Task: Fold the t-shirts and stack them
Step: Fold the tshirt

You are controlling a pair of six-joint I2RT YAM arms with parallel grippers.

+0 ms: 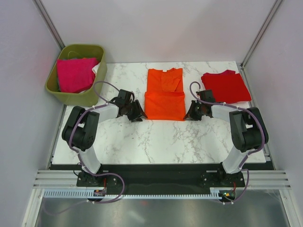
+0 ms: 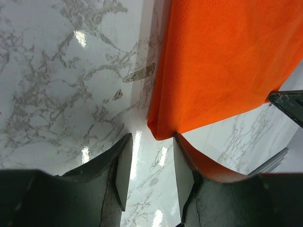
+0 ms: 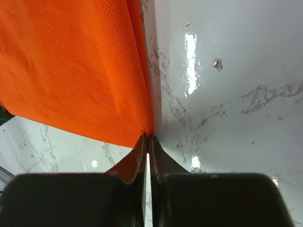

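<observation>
At frame centre, our right gripper [image 3: 148, 139] pinches the light, floppy orange shirt [image 1: 164, 97] by its lower-right corner while our left gripper [image 2: 151, 142] gapes at the lower-left, where we judge it should grip.

1. Orange short-sleeved cloth t-shirt [image 1: 164, 94], the reference item. Left wrist view cuts it off at the top and right edges, right wrist view at the top and left edges. The lower layers of its fold are hidden.
2. Right pincer [image 3: 147, 142], at the shirt's near right corner. Fingers are drawn together on the cloth tip, and how far the cloth reaches between them is hidden. Body is cut off by the bottom edge.
3. Dark angular piece [image 2: 288, 105], off the shirt's near right hem. Cut off by the right edge, unidentifiable.
4. Magenta pink cloth t-shirt [image 1: 75, 74], far left of the orange one. Its lower part is sunk in an olive-green plastic bin [image 1: 71, 98]. White scrap [image 1: 96, 67] beside it is too small to name.
5. Red folded cloth t-shirt [image 1: 226, 86], right of the orange one. Underlayers hidden.
</observation>
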